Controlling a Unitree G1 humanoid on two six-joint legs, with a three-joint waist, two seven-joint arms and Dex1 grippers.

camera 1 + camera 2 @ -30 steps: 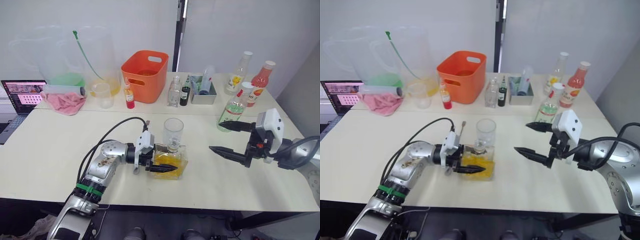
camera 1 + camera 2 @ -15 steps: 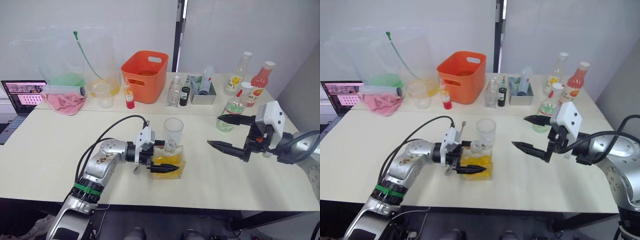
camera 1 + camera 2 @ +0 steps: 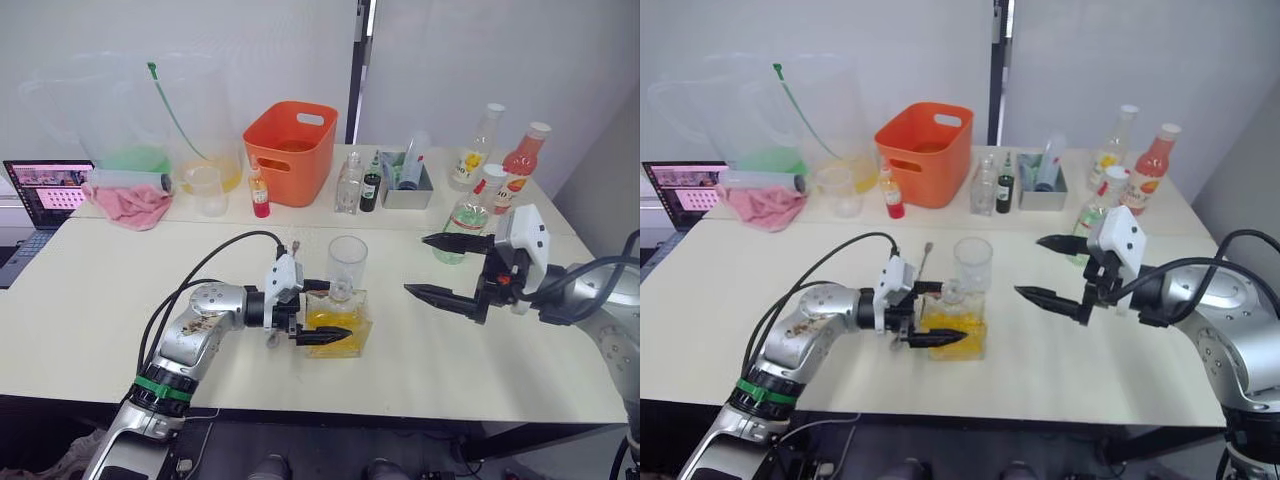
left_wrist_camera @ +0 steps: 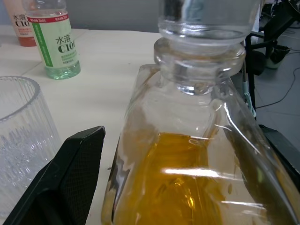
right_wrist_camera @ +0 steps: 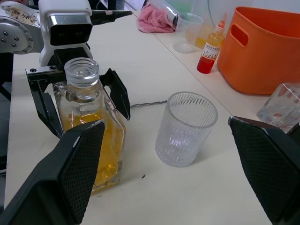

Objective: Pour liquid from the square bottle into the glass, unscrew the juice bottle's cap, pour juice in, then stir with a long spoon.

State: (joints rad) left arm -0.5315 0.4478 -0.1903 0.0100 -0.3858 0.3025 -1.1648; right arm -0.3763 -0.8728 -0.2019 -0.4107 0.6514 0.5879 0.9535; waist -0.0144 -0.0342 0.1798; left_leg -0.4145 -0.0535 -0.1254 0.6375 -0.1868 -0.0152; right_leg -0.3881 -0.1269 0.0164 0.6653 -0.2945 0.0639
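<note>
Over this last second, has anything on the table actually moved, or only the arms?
Mostly the arms. The right gripper, open and empty, has drifted in toward the glass and the square bottle. The left gripper stays around the square bottle, which stands on the table where it was. Whether it grips yet is unclear. The juice bottle has not moved.

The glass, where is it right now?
In the left eye view the glass stands upright near the table's middle, just behind the square bottle, which sits between the left gripper's fingers; the open right gripper is off to its right.
</note>
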